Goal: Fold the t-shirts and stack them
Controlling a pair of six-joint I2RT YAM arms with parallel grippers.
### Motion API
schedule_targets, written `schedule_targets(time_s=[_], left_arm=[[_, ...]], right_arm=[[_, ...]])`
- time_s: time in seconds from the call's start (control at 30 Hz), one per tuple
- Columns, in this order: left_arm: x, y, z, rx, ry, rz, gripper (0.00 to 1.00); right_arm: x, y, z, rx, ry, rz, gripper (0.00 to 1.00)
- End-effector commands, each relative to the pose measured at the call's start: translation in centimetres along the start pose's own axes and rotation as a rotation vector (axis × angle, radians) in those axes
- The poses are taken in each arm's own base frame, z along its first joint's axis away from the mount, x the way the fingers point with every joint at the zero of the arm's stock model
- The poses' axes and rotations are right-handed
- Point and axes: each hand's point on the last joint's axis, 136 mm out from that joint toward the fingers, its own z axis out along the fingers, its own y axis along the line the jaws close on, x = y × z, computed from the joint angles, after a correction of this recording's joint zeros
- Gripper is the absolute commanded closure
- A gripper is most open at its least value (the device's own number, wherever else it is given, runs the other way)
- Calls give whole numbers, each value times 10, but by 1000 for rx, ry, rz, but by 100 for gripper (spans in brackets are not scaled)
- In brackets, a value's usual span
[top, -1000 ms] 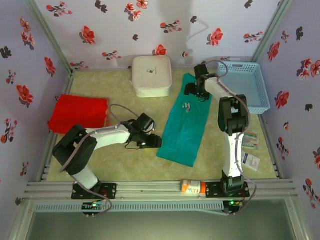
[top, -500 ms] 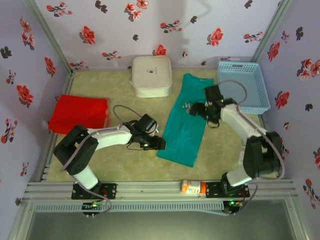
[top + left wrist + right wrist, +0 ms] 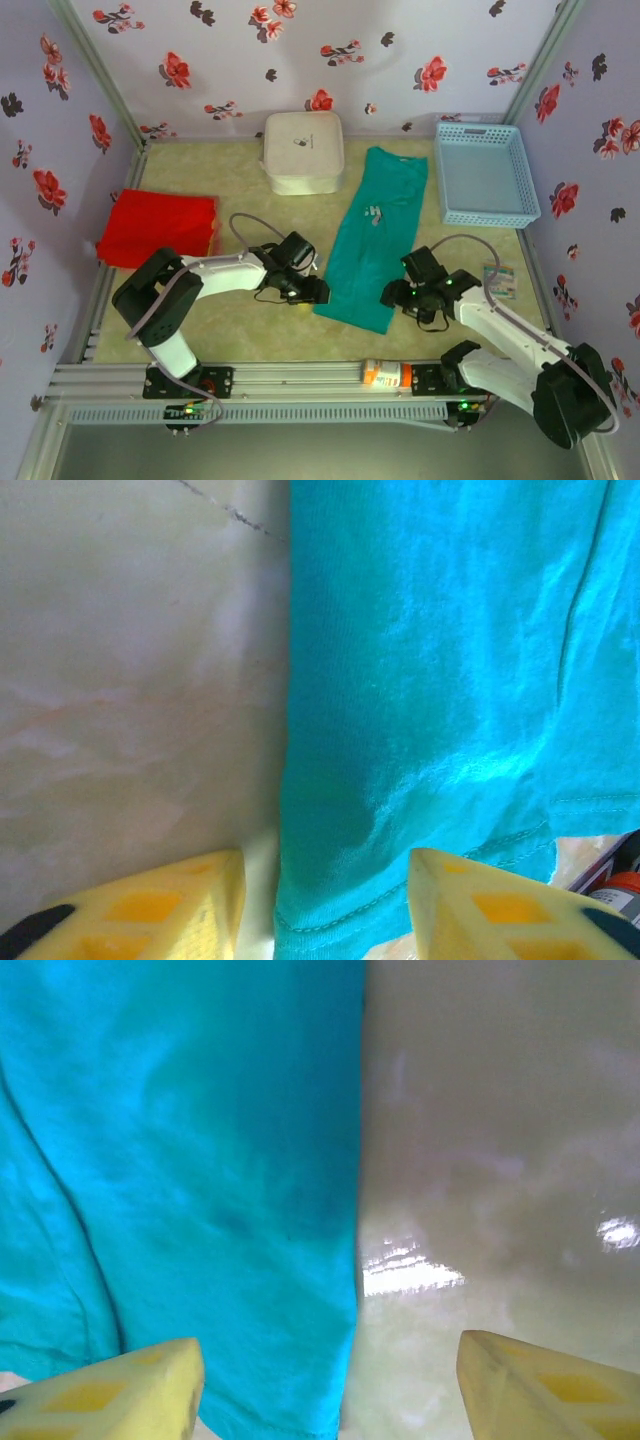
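From above, the teal t-shirt (image 3: 375, 240) lies as a long strip in the middle of the desk (image 3: 250, 330). The red t-shirt (image 3: 160, 228) sits folded at the left side. Behind them the white box (image 3: 303, 150) is shut, so its contents are hidden. The blue basket (image 3: 485, 185) shows its bare mesh floor. The left claw (image 3: 312, 290) and right claw (image 3: 395, 297) flank the strip's near end.

The left wrist view shows its claw (image 3: 320, 910) half open, gripping nothing and straddling the shirt's (image 3: 440, 680) edge near the hem corner.

In the right wrist view that claw (image 3: 335, 1390) is open wider, grips nothing and straddles the opposite edge (image 3: 180, 1160).
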Motion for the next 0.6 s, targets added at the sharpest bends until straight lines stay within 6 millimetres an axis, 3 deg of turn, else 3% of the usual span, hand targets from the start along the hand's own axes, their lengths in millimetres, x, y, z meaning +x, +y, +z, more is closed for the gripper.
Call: schedule_targets(time_s=[0.0, 0.13, 0.43, 0.57], left_arm=[[17, 0, 17, 19, 58, -8, 58], [18, -6, 23, 24, 66, -23, 66], [20, -24, 35, 83, 38, -66, 90], [16, -35, 36, 112, 22, -81, 94]], right_arm=[[13, -2, 9, -25, 24, 90, 34], [20, -9, 14, -16, 29, 102, 38], [19, -39, -3, 98, -39, 127, 40], [21, -45, -6, 122, -42, 134, 41]])
